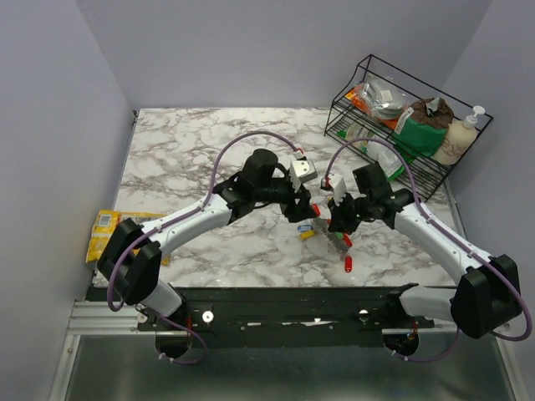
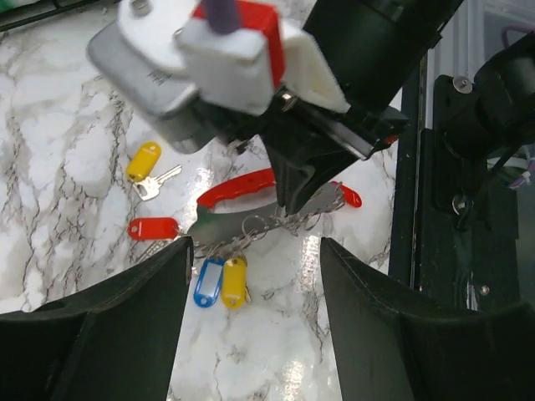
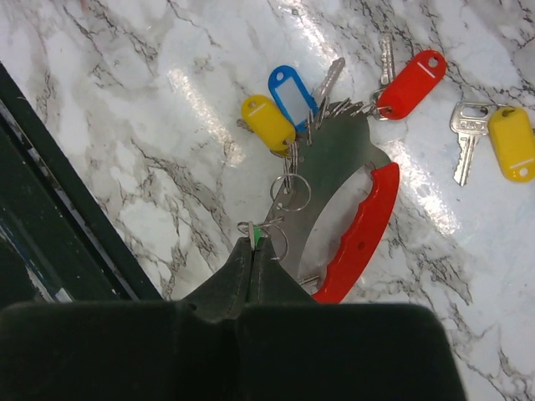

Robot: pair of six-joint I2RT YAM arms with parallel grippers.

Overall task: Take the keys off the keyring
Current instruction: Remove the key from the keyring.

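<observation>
Marble table (image 1: 192, 159) holds the red-and-grey keyring (image 3: 359, 217) lying flat between both arms, with blue, yellow and red keys (image 3: 267, 124) fanned at one end. Left gripper (image 2: 253, 255) hovers above it, fingers spread wide, holding nothing; right gripper (image 3: 253, 244) has its tips pressed together against a small wire ring (image 3: 292, 192) beside the keyring.

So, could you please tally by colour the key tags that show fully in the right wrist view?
Yellow tags: 2
Blue tags: 1
Red tags: 1
Total: 4
A green sliver pinched at the right gripper tips is too small to count.
</observation>
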